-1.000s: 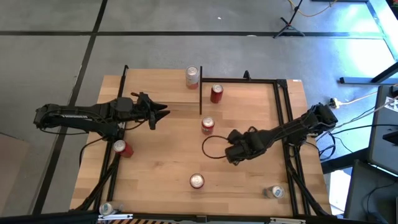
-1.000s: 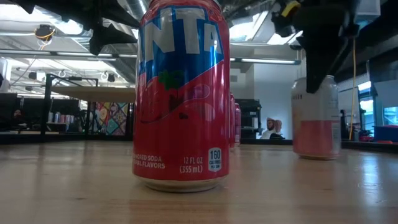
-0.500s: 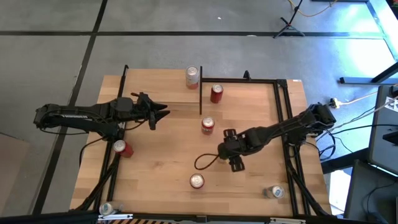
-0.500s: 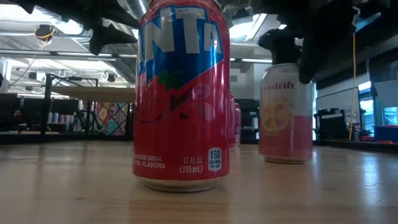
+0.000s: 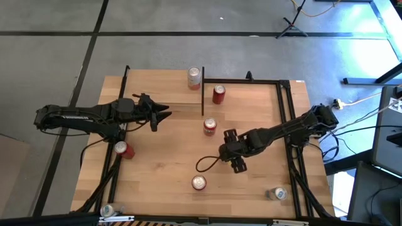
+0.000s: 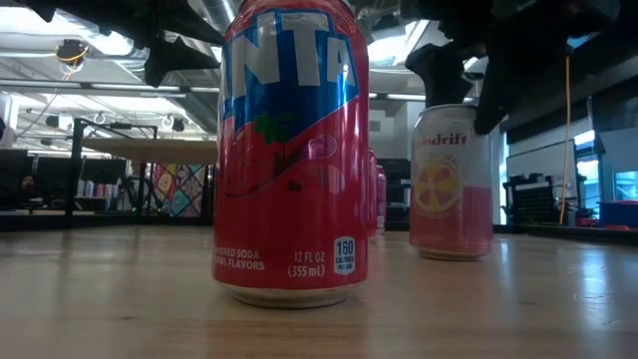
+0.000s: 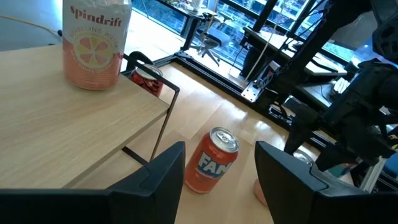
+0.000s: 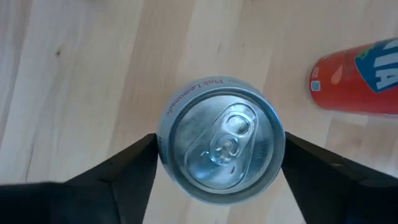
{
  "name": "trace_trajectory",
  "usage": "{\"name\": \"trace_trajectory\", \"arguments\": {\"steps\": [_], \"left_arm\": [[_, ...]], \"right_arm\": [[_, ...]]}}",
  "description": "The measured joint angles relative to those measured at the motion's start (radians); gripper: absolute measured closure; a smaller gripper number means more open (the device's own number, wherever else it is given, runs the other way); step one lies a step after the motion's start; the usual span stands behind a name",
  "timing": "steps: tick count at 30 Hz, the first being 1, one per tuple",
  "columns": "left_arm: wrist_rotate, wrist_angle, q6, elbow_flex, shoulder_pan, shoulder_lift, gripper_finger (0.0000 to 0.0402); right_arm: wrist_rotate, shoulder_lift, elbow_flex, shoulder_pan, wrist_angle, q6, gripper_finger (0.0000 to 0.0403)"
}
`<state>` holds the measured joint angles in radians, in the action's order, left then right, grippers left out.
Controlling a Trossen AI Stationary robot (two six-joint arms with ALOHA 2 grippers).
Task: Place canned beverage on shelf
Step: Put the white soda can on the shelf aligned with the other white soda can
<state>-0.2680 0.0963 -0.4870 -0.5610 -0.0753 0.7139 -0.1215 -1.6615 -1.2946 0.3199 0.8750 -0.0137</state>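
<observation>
Mid-worktop (image 5: 163, 166), right hand (image 5: 231, 152) spread over a standing pink can (image 6: 451, 179), fingers apart beside its rim. Shelf (image 5: 242, 107) well apart. Left hand (image 5: 160, 114) half open, empty.

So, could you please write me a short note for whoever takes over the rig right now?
Left pincer: open and empty, hovering by the shelf edge.
Right pincer: directly above the pink lemonade can at mid-table; whether it grips is unclear.
Things: that can stands upright on the table, well away from the shelf. A Spindrift can stands on the shelf's corner.
Done: one can is on the shelf.
Left: get the pink lemonade can over to the shelf and set it down upright.
</observation>
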Motion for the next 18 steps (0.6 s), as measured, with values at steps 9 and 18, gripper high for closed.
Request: {"name": "trace_trajectory", "arguments": {"steps": [9,18], "left_arm": [[0.0,0.0,0.0,0.0,0.0,0.0,0.0214],[0.0,0.0,0.0,0.0,0.0,0.0,0.0214]], "right_arm": [[-0.008,0.002,-0.219,0.0,0.151,-0.184,0.0048],[-0.05,0.003,-0.267,0.055,0.289,-0.858,0.0048]]}}
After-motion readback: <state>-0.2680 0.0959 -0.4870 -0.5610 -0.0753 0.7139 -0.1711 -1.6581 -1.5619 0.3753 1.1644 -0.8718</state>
